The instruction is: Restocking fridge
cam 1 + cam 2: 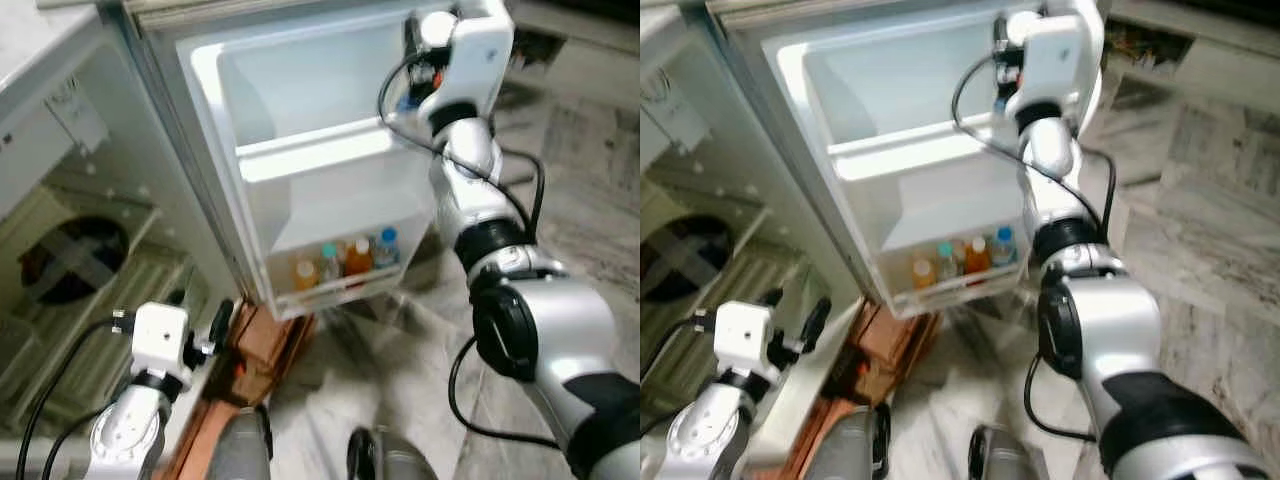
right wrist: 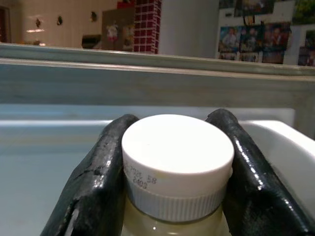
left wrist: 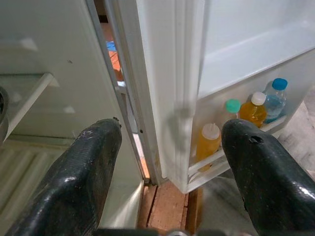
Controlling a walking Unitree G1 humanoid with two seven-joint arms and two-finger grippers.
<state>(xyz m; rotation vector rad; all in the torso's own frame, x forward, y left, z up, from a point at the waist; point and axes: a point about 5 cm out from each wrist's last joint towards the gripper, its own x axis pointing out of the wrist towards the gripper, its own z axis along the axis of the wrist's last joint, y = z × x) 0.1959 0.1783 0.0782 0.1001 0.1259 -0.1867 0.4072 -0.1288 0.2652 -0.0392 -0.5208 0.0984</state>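
- Partly stocked: four bottles stand in the fridge door's lowest shelf; upper door shelf looks bare.
- Right gripper clamped on a white-capped bottle with pale yellowish contents, raised at the door's top compartment, not yet set down.
- Left gripper wide open, holding nothing, low near the hinge.

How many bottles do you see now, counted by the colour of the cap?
White cap: 3, two on the door's bottom shelf, one in the right gripper
Teal cap: 1
Blue cap: 1
Total: 5 bottles
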